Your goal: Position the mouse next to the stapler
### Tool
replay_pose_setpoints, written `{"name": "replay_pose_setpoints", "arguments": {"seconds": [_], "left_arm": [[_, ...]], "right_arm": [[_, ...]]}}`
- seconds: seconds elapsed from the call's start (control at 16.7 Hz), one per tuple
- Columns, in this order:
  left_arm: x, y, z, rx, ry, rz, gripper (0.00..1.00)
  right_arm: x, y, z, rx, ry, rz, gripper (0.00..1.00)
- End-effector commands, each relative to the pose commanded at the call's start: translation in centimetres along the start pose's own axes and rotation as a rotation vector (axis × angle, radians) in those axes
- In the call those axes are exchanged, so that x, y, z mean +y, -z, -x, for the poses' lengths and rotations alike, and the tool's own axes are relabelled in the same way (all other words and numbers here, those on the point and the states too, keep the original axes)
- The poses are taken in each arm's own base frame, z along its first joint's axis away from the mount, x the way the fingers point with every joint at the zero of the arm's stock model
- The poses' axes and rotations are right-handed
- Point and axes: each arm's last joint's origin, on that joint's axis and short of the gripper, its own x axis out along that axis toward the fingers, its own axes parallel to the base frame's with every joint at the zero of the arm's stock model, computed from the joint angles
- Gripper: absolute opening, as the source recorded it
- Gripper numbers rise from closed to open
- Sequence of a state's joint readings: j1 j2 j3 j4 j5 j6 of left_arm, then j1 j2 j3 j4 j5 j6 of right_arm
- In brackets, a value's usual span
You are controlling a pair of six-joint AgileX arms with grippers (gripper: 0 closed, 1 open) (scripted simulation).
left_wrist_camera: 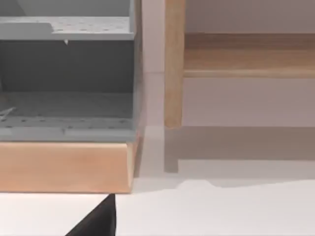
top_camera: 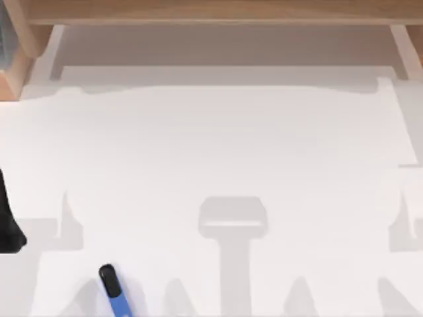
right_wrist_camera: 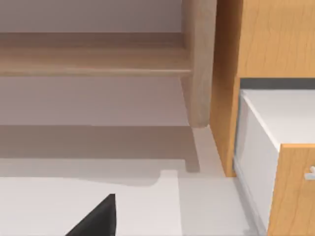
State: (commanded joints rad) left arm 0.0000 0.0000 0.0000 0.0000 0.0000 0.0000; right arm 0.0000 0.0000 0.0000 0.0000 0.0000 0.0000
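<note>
At the near edge of the white bench (top_camera: 218,152), toward its left side, lies a slim blue-and-black object (top_camera: 114,289), black and rounded at one end with a blue body running off the bottom of the top view. It looks more like a stapler than a mouse, though I cannot say for certain, and only part of it shows. No mouse is to be seen anywhere on the bench top.

Farther in, at the left edge of the top view, a dark shape (top_camera: 9,221) is most likely part of my left arm, held back from the work area. Whether the left end effector is released or clenched I cannot tell; a black wedge (left_wrist_camera: 96,220) at the lower edge of the left wrist view is all that appears of it. The right wrist view carries the same kind of black wedge (right_wrist_camera: 96,219), and the right end effector's state is likewise beyond telling.

Beyond, the wrist views look toward the back: a grey perforated shelf unit (left_wrist_camera: 66,78) on a pale wooden base on one side, a wooden cabinet with a white drawer (right_wrist_camera: 268,142) on the other, and a wooden rail (top_camera: 218,12) along the far edge.

My judgement is that the task is at its very start, with nothing grasped. The next move calls for locating the mouse before either arm can reach for it.
</note>
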Motion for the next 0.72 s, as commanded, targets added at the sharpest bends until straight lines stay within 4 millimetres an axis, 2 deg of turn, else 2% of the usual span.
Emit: {"name": "replay_pose_setpoints", "arguments": {"seconds": [0.18,0.36,0.54,0.72], "left_arm": [[0.0,0.0,0.0,0.000,0.000,0.000,1.00],[0.0,0.0,0.0,0.000,0.000,0.000,1.00],[0.0,0.0,0.0,0.000,0.000,0.000,1.00],[0.0,0.0,0.0,0.000,0.000,0.000,1.00]], "right_arm": [[0.0,-0.2,0.0,0.007,0.002,0.003,1.00],[-0.2,-1.9,-0.1,0.071,0.015,0.030,1.00],[-0.5,-5.6,-0.9,0.190,0.034,0.077,1.00],[-1.1,-10.7,-3.5,0.351,0.050,0.133,1.00]]}}
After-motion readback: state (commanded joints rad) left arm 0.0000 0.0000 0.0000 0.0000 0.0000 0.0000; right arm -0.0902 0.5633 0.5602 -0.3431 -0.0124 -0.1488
